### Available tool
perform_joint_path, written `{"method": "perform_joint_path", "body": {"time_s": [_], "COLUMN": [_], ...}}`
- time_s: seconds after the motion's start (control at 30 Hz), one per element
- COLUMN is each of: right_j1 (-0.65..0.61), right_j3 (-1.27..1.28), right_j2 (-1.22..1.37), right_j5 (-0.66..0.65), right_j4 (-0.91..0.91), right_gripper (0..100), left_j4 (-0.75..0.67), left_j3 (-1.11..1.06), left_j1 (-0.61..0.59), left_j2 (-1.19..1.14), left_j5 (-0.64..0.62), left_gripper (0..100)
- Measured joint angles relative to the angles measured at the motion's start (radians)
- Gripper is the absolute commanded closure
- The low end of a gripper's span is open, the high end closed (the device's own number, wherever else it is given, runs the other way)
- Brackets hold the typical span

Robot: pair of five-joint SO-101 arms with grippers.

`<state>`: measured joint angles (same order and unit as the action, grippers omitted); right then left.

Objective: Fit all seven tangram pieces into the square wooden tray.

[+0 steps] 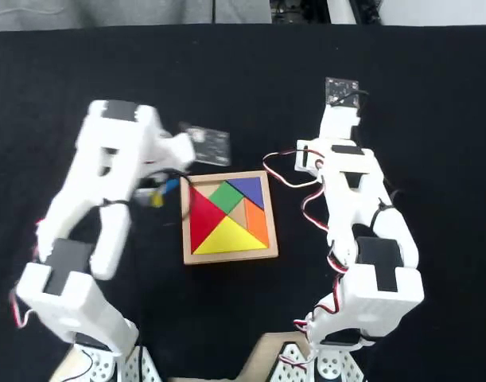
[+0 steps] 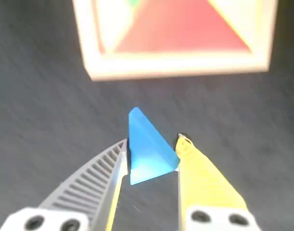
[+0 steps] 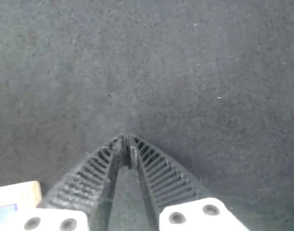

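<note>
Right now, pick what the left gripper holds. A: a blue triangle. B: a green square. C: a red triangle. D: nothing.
A: the left wrist view shows the left gripper shut on the blue triangle, outside the wooden tray.

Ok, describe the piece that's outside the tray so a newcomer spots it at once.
Find the square wooden tray mid-table. Just off its edge, the left gripper pinches a small triangle. It is light blue and the one piece outside the tray.
</note>
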<state>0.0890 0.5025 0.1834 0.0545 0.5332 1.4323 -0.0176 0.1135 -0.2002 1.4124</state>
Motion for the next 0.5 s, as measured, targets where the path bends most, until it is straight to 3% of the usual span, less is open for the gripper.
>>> {"method": "perform_joint_path", "body": {"time_s": [0.17,0.33,0.5], "right_j1": [0.026,0.064,0.083], "right_j3": [0.000,-0.017,-0.028], "right_j2": [0.000,0.000,0.000], "right_j5": [-0.002,0.000,0.000], "right_j4": [0.000,0.000,0.000], "right_gripper": [98.6,98.6,98.6], "left_j4": [-0.118,-0.221,-0.190], "left_j3": [0.000,0.008,0.112], "left_j1": [0.135,0.189,0.192], "left_j2": [0.000,-0.066,-0.212], "left_j5": [-0.051,-0.097,-0.106], "left_gripper": [85,85,85]}}
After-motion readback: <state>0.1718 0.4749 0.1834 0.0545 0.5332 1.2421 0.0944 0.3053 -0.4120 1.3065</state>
